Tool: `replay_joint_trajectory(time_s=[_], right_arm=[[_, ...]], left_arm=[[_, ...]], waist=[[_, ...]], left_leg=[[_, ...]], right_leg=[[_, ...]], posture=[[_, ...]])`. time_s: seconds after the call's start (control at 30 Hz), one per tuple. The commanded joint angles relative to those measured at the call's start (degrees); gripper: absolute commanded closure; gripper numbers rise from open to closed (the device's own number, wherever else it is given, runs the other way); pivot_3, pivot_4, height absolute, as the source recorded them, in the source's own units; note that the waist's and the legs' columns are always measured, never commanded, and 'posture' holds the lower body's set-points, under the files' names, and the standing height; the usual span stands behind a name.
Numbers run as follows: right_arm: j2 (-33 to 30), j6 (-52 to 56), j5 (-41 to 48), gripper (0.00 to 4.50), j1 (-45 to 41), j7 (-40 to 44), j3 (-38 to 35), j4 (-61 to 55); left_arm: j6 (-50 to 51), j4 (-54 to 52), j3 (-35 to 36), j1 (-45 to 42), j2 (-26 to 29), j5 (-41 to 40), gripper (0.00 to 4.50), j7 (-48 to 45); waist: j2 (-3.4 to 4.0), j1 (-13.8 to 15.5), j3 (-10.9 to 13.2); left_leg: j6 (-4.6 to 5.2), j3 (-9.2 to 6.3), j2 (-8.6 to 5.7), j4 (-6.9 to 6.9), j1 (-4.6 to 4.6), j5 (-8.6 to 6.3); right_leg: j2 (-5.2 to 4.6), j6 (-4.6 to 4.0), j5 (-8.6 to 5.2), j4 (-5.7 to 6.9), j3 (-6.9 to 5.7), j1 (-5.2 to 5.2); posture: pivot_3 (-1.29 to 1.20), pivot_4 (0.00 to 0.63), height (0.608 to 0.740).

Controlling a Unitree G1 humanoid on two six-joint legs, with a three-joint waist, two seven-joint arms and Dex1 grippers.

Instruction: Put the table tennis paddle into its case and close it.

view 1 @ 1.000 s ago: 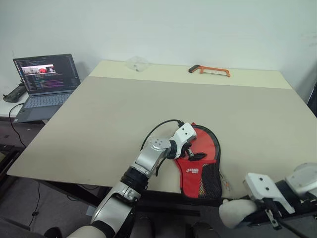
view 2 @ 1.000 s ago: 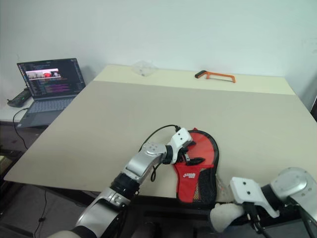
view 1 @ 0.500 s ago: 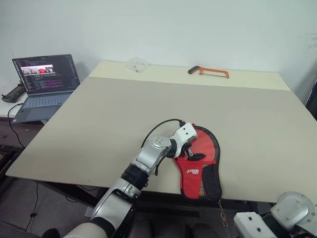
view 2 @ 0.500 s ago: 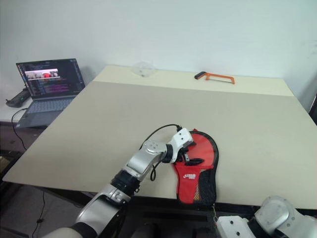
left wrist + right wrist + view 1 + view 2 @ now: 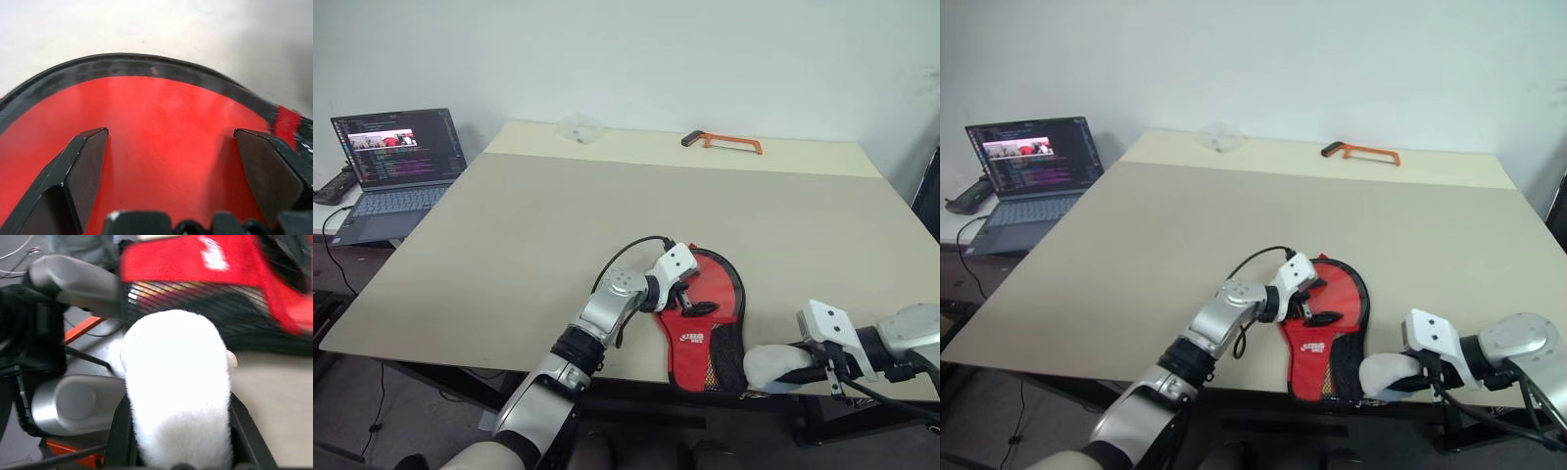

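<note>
Pinning the case (image 5: pixel 707 318) at the surface's near edge with my spread left tool (image 5: pixel 690 299); right tool (image 5: pixel 773 364), closed on a white fluffy thing; a nudge risks sliding it off.

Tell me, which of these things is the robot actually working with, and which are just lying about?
In use:
- the case, red and black mesh, at the table's near edge
- left tool, open on the case
- right tool, holding a white fluffy thing

Lying about:
- orange hacksaw
- laptop
- clear plastic bit
</note>
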Motion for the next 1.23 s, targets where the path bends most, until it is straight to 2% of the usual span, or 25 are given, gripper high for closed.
replay_joint_trajectory(time_s=[0.03, 0.17, 0.23, 0.3, 0.43, 0.6, 0.77, 0.8, 0.97, 1.23], right_arm=[[0.1, 2.1, -0.3, 2.68, -1.9, 1.1, 2.1, 1.1], [0.3, 3.4, 0.0, 1.29, -4.7, 0.9, 2.2, 3.7], [-0.5, 3.9, 1.0, 0.54, -5.6, 1.4, 0.1, 5.1], [-1.7, 4.6, 2.8, 0.02, -5.6, 2.5, -2.9, 5.7], [-4.1, 6.2, 7.5, 0.02, -1.8, 5.0, -13.5, 5.1], [-5.1, 11.1, 11.6, 0.02, 7.6, 9.2, -33.1, 2.2], [-3.8, 12.5, 9.7, 0.02, 15.3, 10.8, -47.2, 1.0], [-3.2, 12.8, 9.3, 0.02, 17.0, 11.2, -49.8, 1.0], [-1.5, 16.3, 12.4, 0.02, 20.0, 10.1, -53.6, -3.0], [-2.0, 18.4, 15.4, 0.02, 18.7, 8.1, -50.4, -5.2]], left_arm=[[-1.5, -5.4, 1.2, 1.3, 2.6, -2.4, 0.00, -4.1], [-2.8, -11.2, 4.4, 1.4, 8.0, -6.2, 0.00, -9.4], [-2.2, -14.3, 6.7, 1.5, 12.4, -9.2, 0.00, -13.8], [-1.8, -16.5, 8.9, 1.6, 17.0, -11.4, 0.00, -17.6], [-1.7, -20.7, 13.0, 3.3, 28.6, -13.9, 0.00, -24.1], [4.9, -26.6, 22.2, 7.5, 42.5, -20.6, 0.00, -29.2], [8.0, -24.9, 29.4, 13.3, 52.3, -23.3, 0.00, -31.6], [8.0, -23.9, 30.5, 14.9, 53.8, -22.8, 0.00, -31.3], [6.8, -22.3, 31.2, 18.6, 55.9, -22.0, 0.00, -29.9], [9.4, -26.1, 31.7, 21.6, 56.2, -22.8, 0.00, -27.3]], waist=[[0.02, -0.2, 0.0], [0.17, -0.6, 0.3], [0.22, -0.8, 0.3], [0.21, -0.9, 0.4], [0.26, -0.9, 0.5], [0.26, -0.7, 0.5], [0.25, -0.8, 0.5], [0.26, -0.8, 0.5], [0.21, -0.8, 0.6], [0.17, -0.8, 0.6]], left_leg=[[-0.01, -0.02, 0.01, -0.03, -0.02, -0.01], [-0.05, -0.09, 0.05, -0.05, -0.15, -0.05], [-0.05, -0.07, 0.05, -0.04, -0.25, -0.05], [-0.05, -0.04, 0.06, -0.02, -0.25, -0.05], [-0.05, -0.01, 0.10, -0.03, -0.25, -0.05], [-0.06, -0.06, 0.15, -0.04, -0.34, -0.07], [-0.06, -0.06, 0.19, -0.02, -0.35, -0.07], [-0.06, -0.03, 0.19, 0.00, -0.32, -0.07], [-0.09, 0.12, 0.24, 0.02, -0.04, -0.09], [-0.08, 0.26, 0.34, -0.02, -0.09, -0.10]], right_leg=[[0.03, 0.06, 0.06, 0.06, -0.01, -0.04], [0.12, 0.03, 0.04, 0.16, -0.04, -0.21], [0.12, 0.08, 0.05, 0.18, -0.02, -0.31], [0.12, 0.10, 0.06, 0.18, -0.01, -0.32], [0.11, 0.07, 0.05, 0.20, -0.01, -0.34], [0.11, 0.00, 0.01, 0.16, -0.10, -0.35], [0.09, 0.10, -0.16, 0.18, -0.14, -0.39], [0.07, -0.12, -0.28, 0.19, -0.12, -0.38], [-0.10, -0.17, -0.25, 0.15, -0.07, -0.42], [-0.22, -0.33, -0.17, 0.08, 0.02, -0.40]], posture=[[0.00, 0.150, 0.740], [0.00, 0.150, 0.740], [0.00, 0.150, 0.740], [0.00, 0.150, 0.740], [0.00, 0.150, 0.740], [0.00, 0.150, 0.740], [0.00, 0.150, 0.740], [0.00, 0.150, 0.740], [0.00, 0.150, 0.740], [0.00, 0.150, 0.740]])
